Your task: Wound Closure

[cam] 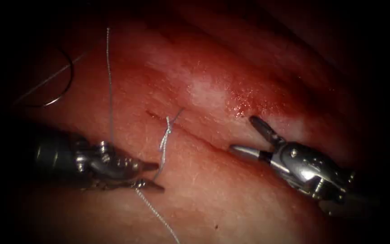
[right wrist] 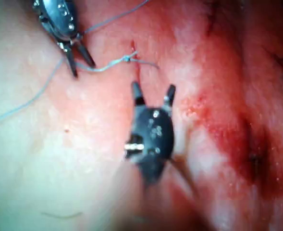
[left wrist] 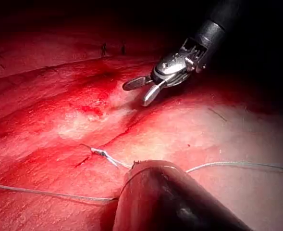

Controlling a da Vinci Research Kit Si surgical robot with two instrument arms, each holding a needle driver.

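We take the knot (cam: 167, 128) on the cut (cam: 190, 133) as our landmark. It sits at the cut's left end, a short twisted stack of thread (cam: 109, 81) standing off the tissue (cam: 231, 199).

Just below and left of the knot, the left tool (cam: 152, 175) has its jaws parted. The thread runs down from the knot between their tips and trails on toward the near edge, but we cannot tell whether the jaws actually bear on it, so we count this tool as holding nothing. A second strand climbs from beside this tool, left of the knot.

To the right of the knot, along the cut, the right tool (cam: 244, 134) hovers with its jaws spread wide and empty, the lower one's tip at the cut line and the other well above it.

The needle (cam: 62, 83) lies far up and left of the knot, out of the tissue, held by neither tool.

As we judge it, the risks are these: a careless pull on the strand could tug the loose needle across the tissue, and jaws closing too near the knot could fray it. Red fluid (cam: 244, 101) up and right of the knot could also mask the cut's edges.
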